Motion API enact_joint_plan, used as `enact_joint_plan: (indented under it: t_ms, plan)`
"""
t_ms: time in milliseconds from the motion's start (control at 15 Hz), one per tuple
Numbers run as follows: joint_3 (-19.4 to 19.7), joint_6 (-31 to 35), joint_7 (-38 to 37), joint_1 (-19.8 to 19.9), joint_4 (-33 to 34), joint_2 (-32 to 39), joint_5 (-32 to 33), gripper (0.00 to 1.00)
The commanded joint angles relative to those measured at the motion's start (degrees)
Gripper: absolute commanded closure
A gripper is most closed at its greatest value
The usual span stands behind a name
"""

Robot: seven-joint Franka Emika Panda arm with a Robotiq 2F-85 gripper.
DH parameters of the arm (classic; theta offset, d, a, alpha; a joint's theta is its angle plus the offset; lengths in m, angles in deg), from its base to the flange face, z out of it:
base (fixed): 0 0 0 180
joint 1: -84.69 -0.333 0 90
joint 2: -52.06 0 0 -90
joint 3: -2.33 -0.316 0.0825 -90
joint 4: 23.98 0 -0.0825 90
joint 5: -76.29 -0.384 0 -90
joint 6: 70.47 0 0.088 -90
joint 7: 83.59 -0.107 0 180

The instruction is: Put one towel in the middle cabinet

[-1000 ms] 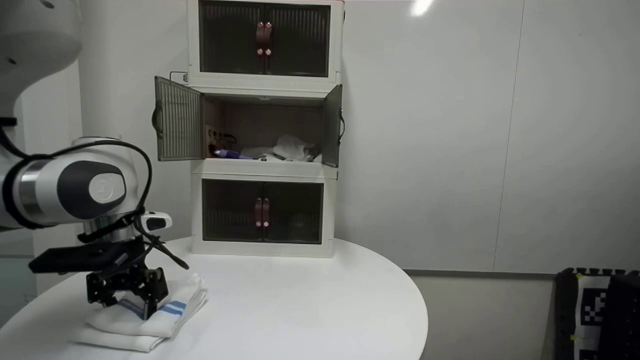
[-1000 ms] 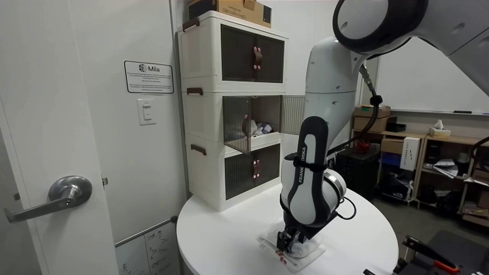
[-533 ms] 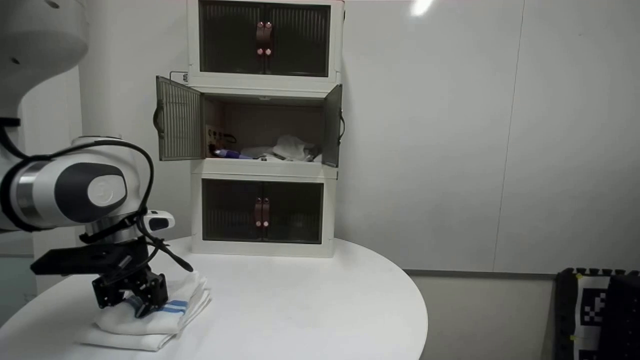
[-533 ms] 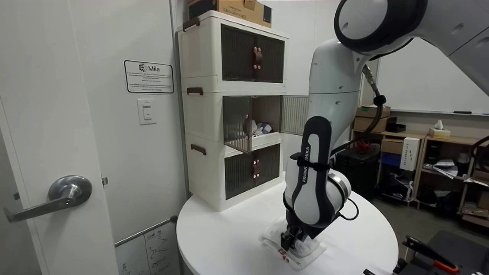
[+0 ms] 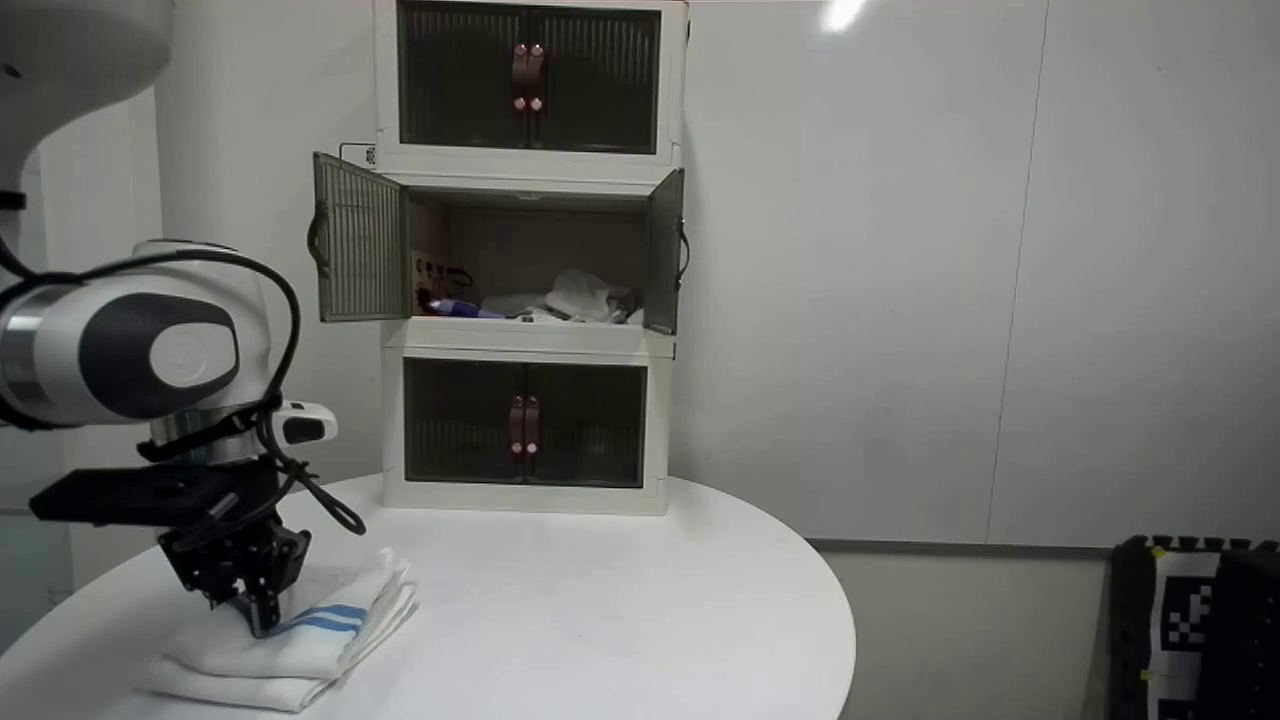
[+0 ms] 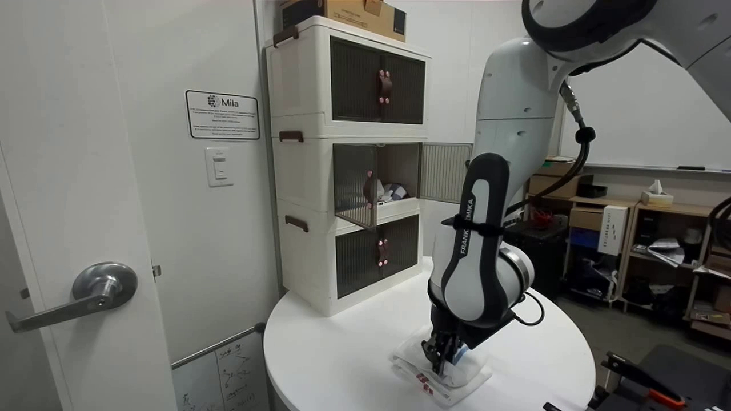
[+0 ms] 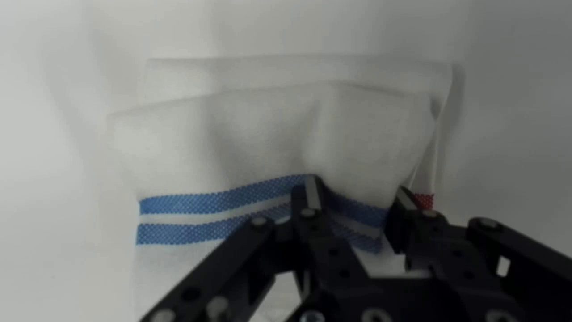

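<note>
Striped towel [image 7: 263, 129] lay on the table [image 5: 590, 600], the claw [image 7: 356, 197] at its blue bands

The towel lay folded near the table's edge, outside the middle cabinet [image 5: 530, 335], on more white fabric [image 5: 230, 688]. The claw reached down to the bands, with cloth between its fingers; they stood a little apart, and whether they pinched it could not be told. A second earlier they had been spread wider, and the arm [image 6: 477, 262] had sat slightly lower.

The towel was woven white cloth with two parallel blue bands, its folds rounded and its face rumpled into a ridge beside one finger. The fabric beneath showed layered edges, with red marks [image 6: 424, 382] in an exterior view.

The table was round, white and smooth. On it the middle cabinet stood stacked between the top cabinet [image 5: 600, 85] and the bottom cabinet [image 5: 590, 430], all boxy and white-framed. The middle one's two ribbed, see-through doors [image 5: 362, 240] hung wide, as before; inside lay crumpled white material [image 5: 582, 296] and a purple item [image 5: 460, 309] too small to make out. The other two had dark closed fronts with curved brown handles [image 5: 528, 78]. A cardboard box [image 6: 365, 17] sat on top.
</note>
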Motion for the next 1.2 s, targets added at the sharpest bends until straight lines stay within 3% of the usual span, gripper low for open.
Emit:
enact_joint_plan:
  t_ms: [0,67,133,200,267,333,733,867,933,1133]
  plan:
    - [-1.20,-2.60,1.53,0.58,-2.28,-3.81,-1.08,0.31]
    - [-1.32,-3.14,1.38,0.33,-2.50,-4.33,-1.09,0.23]
    - [-1.46,-3.51,1.33,0.27,-2.57,-4.64,-1.03,0.28]
    - [-1.78,-4.01,1.33,0.30,-2.63,-5.00,-0.96,0.61]
    - [-2.02,-4.38,1.25,0.26,-2.68,-5.28,-0.94,0.55]
    - [-2.27,-4.66,1.22,0.14,-2.66,-5.38,-0.89,0.55]
    - [-1.07,-5.02,0.72,-1.70,-3.01,-5.04,-0.71,0.99]
    - [-0.46,-4.97,0.62,-1.71,-3.23,-4.68,-0.81,1.00]
    - [-0.29,-5.10,0.60,-1.62,-3.39,-4.74,-0.84,0.77]
    - [0.14,-5.68,0.60,-1.28,-3.80,-5.22,-0.89,0.64]
